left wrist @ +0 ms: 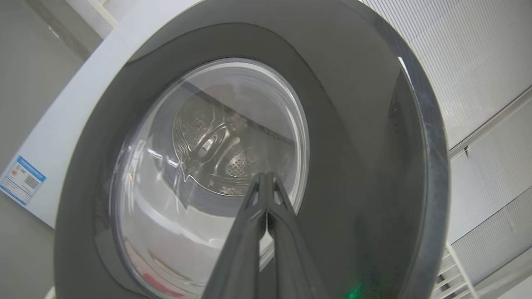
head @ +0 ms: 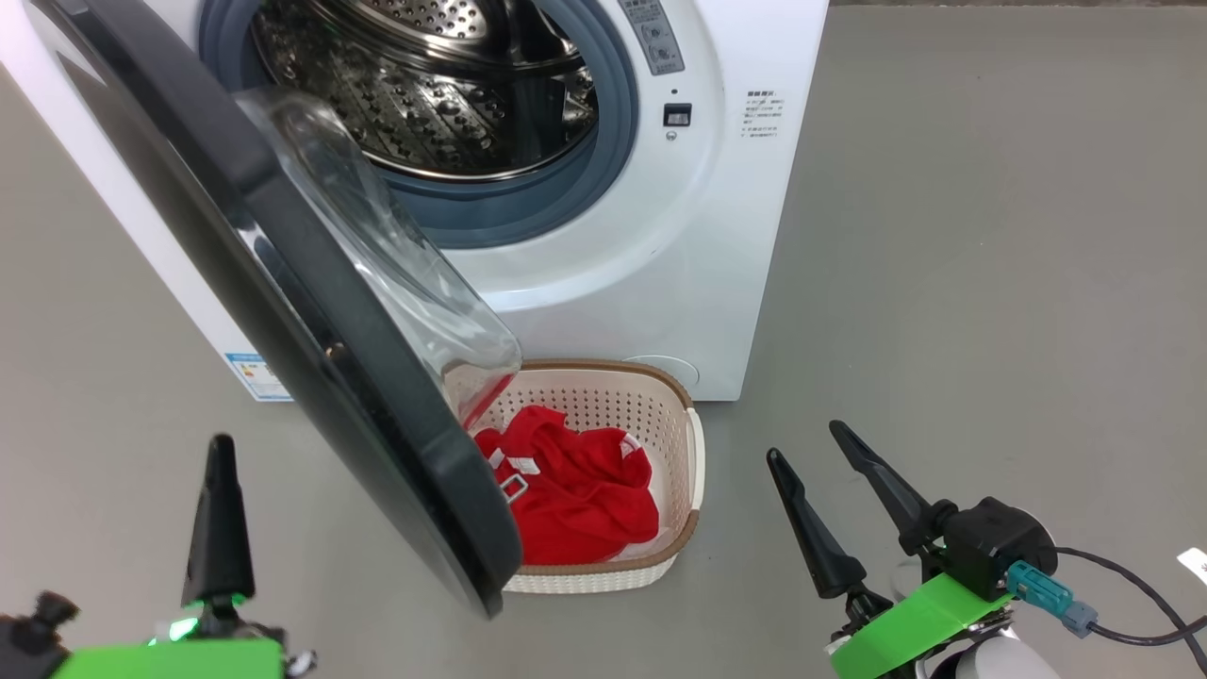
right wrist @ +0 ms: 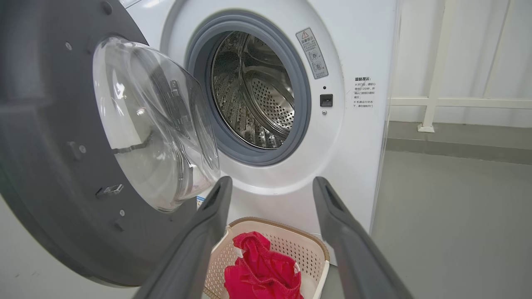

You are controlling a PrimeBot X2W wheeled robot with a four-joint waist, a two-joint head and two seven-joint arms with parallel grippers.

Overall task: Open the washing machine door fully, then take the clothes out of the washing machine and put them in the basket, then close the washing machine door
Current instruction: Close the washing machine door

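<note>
1. Fingers of the left gripper point(head: 222, 448) point(left wrist: 266, 176) are pressed tight together with nothing between them. They point at the outer face of the washing machine door point(head: 311, 311) point(left wrist: 353, 124); whether the tips touch it cannot be told.
2. Fingers of the right gripper point(head: 803, 443) point(right wrist: 271, 182) stand spread wide and empty at the near right, apart from the basket point(head: 603, 364) point(right wrist: 301, 249).
3. Swung out from the left, the door stands between the left gripper and the basket, and its clear glass bowl point(head: 396, 255) point(right wrist: 145, 124) overhangs the basket's far left corner.
4. Red clothes point(head: 575, 490) point(right wrist: 262, 274) lie heaped in the basket, which sits on the grey floor point(head: 990, 283) just in front of the washing machine point(head: 717, 236) point(right wrist: 357, 41).
5. Inside the grey rubber ring point(head: 528, 203), the perforated steel drum point(head: 424, 104) point(right wrist: 257, 104) shows through the open mouth.
6. A black cable point(head: 1132, 585) trails from the right wrist towards the right.
7. The door's black rim hides the basket's left side, and the machine's top is cut off in the head view. The print on the blue sticker point(head: 255, 372) point(left wrist: 23, 180) is too small to read.
</note>
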